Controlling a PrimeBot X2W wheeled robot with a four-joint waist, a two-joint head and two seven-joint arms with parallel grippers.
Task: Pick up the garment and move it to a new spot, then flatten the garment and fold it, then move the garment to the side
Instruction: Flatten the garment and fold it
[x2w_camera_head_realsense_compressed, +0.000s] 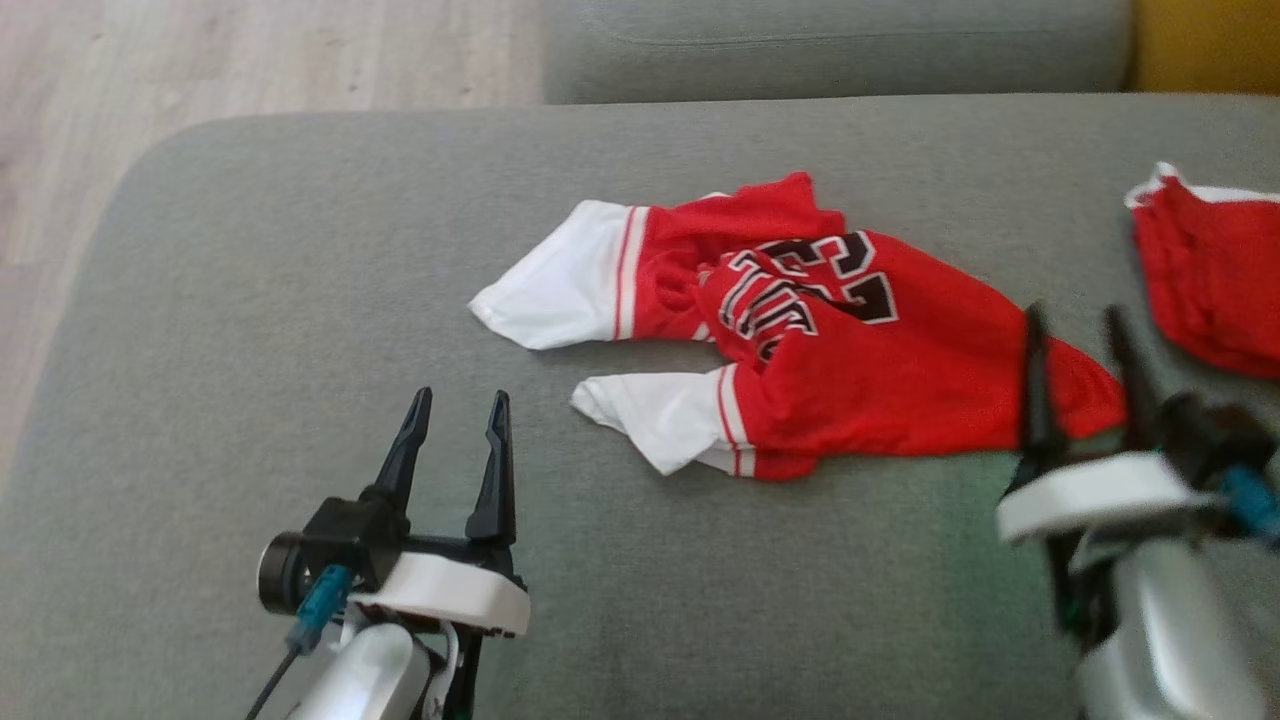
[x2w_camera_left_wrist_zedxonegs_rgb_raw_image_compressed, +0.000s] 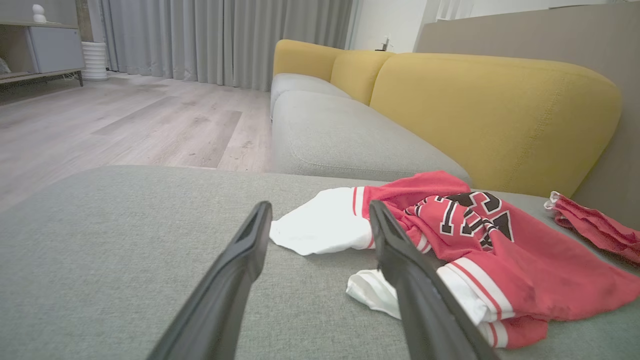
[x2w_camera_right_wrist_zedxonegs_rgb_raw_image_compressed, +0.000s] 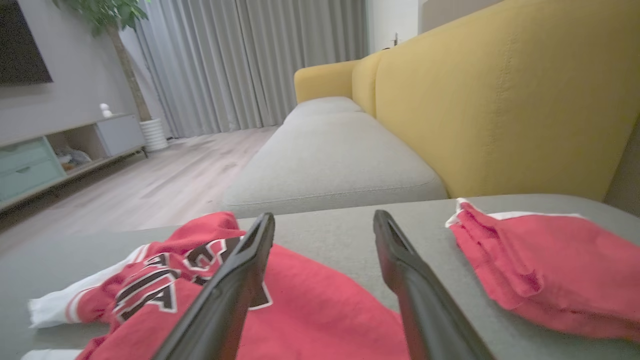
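Two red garments are lying on the grey sofa cushion (x2w_camera_head_realsense_compressed: 250, 350) right now. The one that matters, the red jersey (x2w_camera_head_realsense_compressed: 880, 370), is sitting crumpled around the middle of the cushion. Its two white sleeves are pointing toward the robot's left and its black lettering is bunched up on top. The second red garment (x2w_camera_head_realsense_compressed: 1215, 290) is lying off to the right, apart from the jersey.

From the head view, the left gripper (x2w_camera_head_realsense_compressed: 462, 395) is hovering over bare cushion near the lower white sleeve, with its jaws spread wide and nothing between them. The right gripper (x2w_camera_head_realsense_compressed: 1072, 315) is looking blurry at the jersey's right-hand corner, and I can't tell from there whether it's touching the cloth.

The right wrist view is clearing that up a bit. The fingers are standing well apart and gripping nothing, one over the jersey and the other over the grey strip between the two garments.

The wrist views are also adding the room. The yellow backrest (x2w_camera_left_wrist_zedxonegs_rgb_raw_image_compressed: 500, 115) is rising behind the clothes, and the grey curtains (x2w_camera_left_wrist_zedxonegs_rgb_raw_image_compressed: 225, 40) are hanging past the wood floor (x2w_camera_left_wrist_zedxonegs_rgb_raw_image_compressed: 125, 125). The right wrist view is also catching a low cabinet (x2w_camera_right_wrist_zedxonegs_rgb_raw_image_compressed: 50, 150) and a potted plant (x2w_camera_right_wrist_zedxonegs_rgb_raw_image_compressed: 110, 15).
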